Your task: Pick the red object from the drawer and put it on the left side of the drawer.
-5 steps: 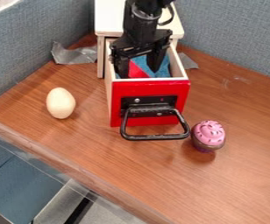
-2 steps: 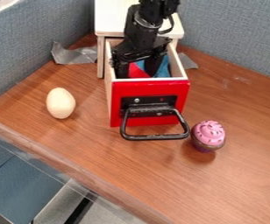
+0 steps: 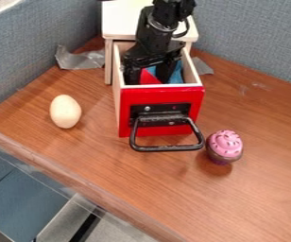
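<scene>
Drawer [image 3: 126, 97] open under the white cabinet [image 3: 119, 21]. Inside: red object [image 3: 149, 77], with blue material [image 3: 176, 75] beside it. My gripper [image 3: 149, 81] hangs in the drawer, released, fingers parted, one either side of the red object.

Robot arm [image 3: 153, 41], one: black throughout, mostly dull, with small grey highlights along its edges. Upper section: chunky and blocky, with a curved, pale-edged joint. Cable [image 3: 186, 29], one: black, bowed in a loop beside the upper section. End effector [image 3: 148, 79], one: black, two thick fingers below a wide, angular crosspiece [image 3: 152, 59] of uneven outline. Fine markings: too small to tell.
</scene>
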You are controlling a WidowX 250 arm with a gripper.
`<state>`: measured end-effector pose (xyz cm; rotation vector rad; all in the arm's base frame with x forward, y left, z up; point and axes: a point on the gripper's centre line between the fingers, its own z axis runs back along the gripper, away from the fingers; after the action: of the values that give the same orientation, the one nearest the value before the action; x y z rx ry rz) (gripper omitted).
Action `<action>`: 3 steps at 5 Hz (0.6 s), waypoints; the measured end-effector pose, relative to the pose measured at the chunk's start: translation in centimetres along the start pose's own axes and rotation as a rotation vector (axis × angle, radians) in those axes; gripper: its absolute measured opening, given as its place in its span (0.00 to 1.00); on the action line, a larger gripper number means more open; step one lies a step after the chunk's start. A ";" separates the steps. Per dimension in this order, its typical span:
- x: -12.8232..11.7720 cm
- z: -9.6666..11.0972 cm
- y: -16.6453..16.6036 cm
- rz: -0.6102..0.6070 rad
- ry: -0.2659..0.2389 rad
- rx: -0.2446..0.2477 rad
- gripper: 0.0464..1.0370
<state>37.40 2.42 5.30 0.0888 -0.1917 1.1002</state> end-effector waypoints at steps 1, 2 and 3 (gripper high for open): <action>0.1 -0.2 0.0 0.020 0.015 0.007 0.63; 0.0 -0.2 0.2 0.024 0.015 -0.001 0.53; 0.0 -0.1 0.4 0.037 0.022 -0.007 0.53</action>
<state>37.08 2.60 5.22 0.0668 -0.1779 1.1364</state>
